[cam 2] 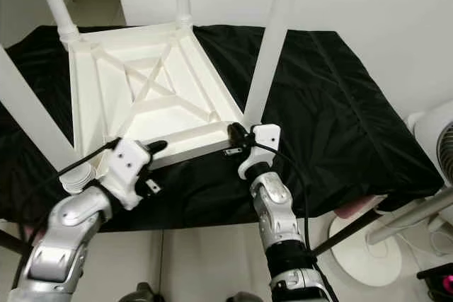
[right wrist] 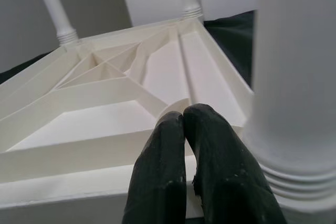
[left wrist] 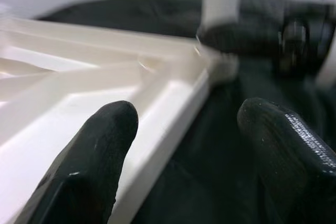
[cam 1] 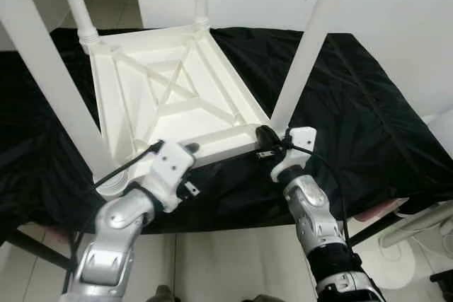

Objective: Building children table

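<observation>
A white plastic children's table (cam 1: 170,90) lies upside down on a black cloth, its legs pointing up. The near right leg (cam 1: 304,54) rises from the corner closest to my right arm, and the near left leg (cam 1: 49,83) stands at the other front corner. My right gripper (cam 1: 265,136) is shut with nothing between its fingers, and its tips (right wrist: 184,116) rest at the near rim (cam 1: 219,141) beside that leg's ribbed base. My left gripper (cam 1: 190,150) is open, one finger (left wrist: 100,145) over the rim and the other over the cloth.
The black cloth (cam 1: 368,125) covers a low surface that ends just before my arms, with pale floor tiles below. A white fan (cam 2: 432,139) and its round base (cam 2: 368,252) stand on the right. A white wall runs behind.
</observation>
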Robot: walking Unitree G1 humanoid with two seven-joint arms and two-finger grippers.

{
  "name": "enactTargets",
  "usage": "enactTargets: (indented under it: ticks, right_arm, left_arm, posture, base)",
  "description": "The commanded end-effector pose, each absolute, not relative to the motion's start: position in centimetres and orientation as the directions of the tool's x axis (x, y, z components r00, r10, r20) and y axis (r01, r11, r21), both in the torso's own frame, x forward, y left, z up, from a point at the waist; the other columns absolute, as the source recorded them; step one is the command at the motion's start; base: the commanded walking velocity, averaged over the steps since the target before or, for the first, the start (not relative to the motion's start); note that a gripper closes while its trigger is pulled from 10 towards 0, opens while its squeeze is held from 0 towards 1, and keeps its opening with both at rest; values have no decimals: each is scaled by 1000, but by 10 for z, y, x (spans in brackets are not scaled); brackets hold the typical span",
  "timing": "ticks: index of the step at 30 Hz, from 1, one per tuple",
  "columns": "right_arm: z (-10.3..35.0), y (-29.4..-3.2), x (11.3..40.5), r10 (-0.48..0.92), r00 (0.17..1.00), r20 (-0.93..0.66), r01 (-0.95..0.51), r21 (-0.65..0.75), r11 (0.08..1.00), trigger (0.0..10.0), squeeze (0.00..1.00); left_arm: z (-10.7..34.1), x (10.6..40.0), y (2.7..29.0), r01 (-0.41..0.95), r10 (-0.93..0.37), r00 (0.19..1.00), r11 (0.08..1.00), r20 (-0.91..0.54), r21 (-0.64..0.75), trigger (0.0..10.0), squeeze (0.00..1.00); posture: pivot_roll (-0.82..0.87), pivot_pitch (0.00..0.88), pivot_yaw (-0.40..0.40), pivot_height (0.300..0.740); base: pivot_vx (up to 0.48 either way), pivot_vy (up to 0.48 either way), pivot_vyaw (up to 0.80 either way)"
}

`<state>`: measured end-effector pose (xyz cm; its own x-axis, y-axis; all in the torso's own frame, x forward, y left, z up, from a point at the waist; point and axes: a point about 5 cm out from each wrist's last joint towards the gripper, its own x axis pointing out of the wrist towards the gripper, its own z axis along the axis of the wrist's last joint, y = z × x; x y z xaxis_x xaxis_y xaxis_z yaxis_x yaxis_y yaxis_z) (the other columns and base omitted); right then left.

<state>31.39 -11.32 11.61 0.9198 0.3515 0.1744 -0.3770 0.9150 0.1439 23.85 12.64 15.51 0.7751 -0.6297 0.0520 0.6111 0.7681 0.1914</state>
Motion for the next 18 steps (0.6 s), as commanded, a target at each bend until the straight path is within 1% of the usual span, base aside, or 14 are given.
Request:
enactTargets:
  ticks: [1,2,4,5,7,8,10,12,13,15,18]
  right_arm:
    - [116,-112,316,366,914,175,-390,135,911,10000,0]
    - [116,-112,316,369,913,174,-393,134,910,10000,0]
    - [117,-111,319,381,909,171,-404,128,906,10000,0]
    - [117,-111,319,381,909,171,-404,128,906,10000,0]
    - [117,-110,322,390,905,170,-412,124,902,10000,0]
    - [117,-110,322,390,905,170,-412,124,902,10000,0]
    - [120,-109,328,397,901,175,-419,115,901,10000,0]
    - [120,-109,328,397,901,175,-419,115,901,10000,0]
    - [121,-110,330,397,901,177,-419,113,901,10000,0]
    - [125,-107,336,406,895,184,-428,101,898,10000,0]
    - [126,-107,337,410,892,189,-433,97,896,10000,0]
  left_arm:
    - [161,237,132,526,-549,827,831,117,184,10000,0]
    - [162,234,133,517,-544,828,835,136,190,10000,0]
    - [160,224,137,536,-558,822,825,111,176,10000,0]
    - [160,224,137,536,-558,822,825,111,176,10000,0]
    - [158,212,140,564,-584,807,806,88,177,10000,0]
    - [158,212,140,564,-584,807,806,88,177,10000,0]
    - [159,197,152,624,-636,769,770,69,133,10000,0]
    - [159,197,152,624,-636,769,770,69,133,10000,0]
    - [159,192,157,646,-653,755,756,53,104,10000,0]
    - [155,184,167,696,-701,713,704,-15,139,10000,0]
    - [153,181,172,719,-722,691,679,-45,144,10000,0]
  posture:
    - [80,0,-61,740]
    - [86,0,-65,740]
    - [97,0,-71,740]
    - [97,0,-71,740]
    - [120,0,-77,740]
    - [120,0,-77,740]
    - [129,0,-78,740]
    - [129,0,-78,740]
    - [143,0,-83,740]
    - [150,0,-83,740]
    - [150,0,-83,740]
  base:
    - [0,0,0]
    - [0,0,0]
    - [0,0,0]
    - [0,0,0]
    - [0,0,0]
    - [0,0,0]
    - [0,0,0]
    - [0,0,0]
    - [0,0,0]
    - [0,0,0]
    - [0,0,0]
